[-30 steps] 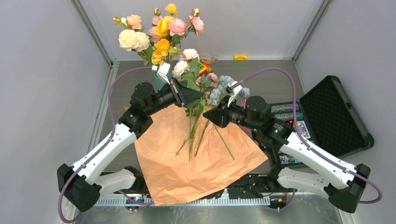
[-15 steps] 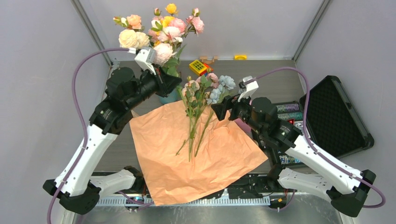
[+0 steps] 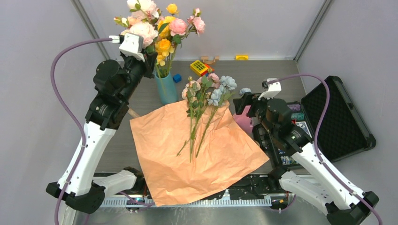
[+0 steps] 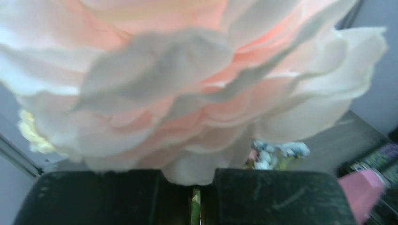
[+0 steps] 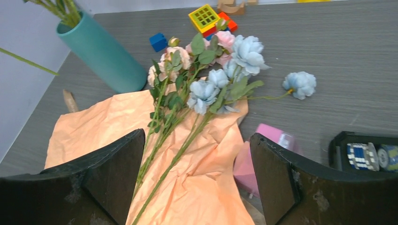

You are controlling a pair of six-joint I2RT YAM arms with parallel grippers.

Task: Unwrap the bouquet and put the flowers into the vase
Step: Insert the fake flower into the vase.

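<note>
The left jaws are clamped on the thin green stem of a large pale peach-and-cream flower. Its petals fill the left wrist view just above the two dark fingers. From above, that arm reaches high at the far left, beside the long-stemmed pink, yellow and peach roses. These stand in the tall teal-blue cylindrical vase. The vase is upright on the grey wood-grain counter, just beyond the far left corner of the paper.

The right jaws stand wide apart with nothing between them, over the right edge of the crinkled tan-orange kraft paper sheet, which lies spread flat.

On the sheet lies the bunch of small pale-blue, pink and white flowers. Their long axis runs far to near: blooms at the paper's far edge, green stems pointing back toward the arm bases and slanting slightly left. One pale-blue bloom lies out to the right on the bare counter, on a thin stem.

A pink box sits just right of the paper. Beyond it is an open black foam-lined case with blue-and-white striped discs, possibly poker chips, beside it; any print there is too small to read. A yellow gridded toy block and a small blue cube lie farther back.
</note>
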